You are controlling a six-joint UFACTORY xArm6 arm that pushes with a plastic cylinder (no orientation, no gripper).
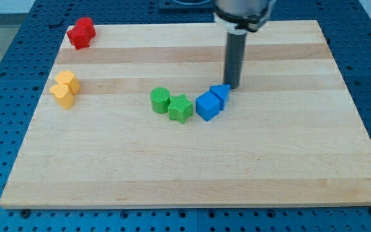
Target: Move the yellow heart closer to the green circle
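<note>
Best done by swinging my tip [230,86], now touching the blue blocks [212,101] with no fingers to spread or press, round to the view's left of the yellow heart [62,95], then pushing steadily rightward across the table [192,174] toward the green circle [160,100].

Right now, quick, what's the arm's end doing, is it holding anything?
No claw on this arm, only a rod: my tip holds nothing and sits at the top edge of the smaller blue block, far from the yellow heart.
</note>
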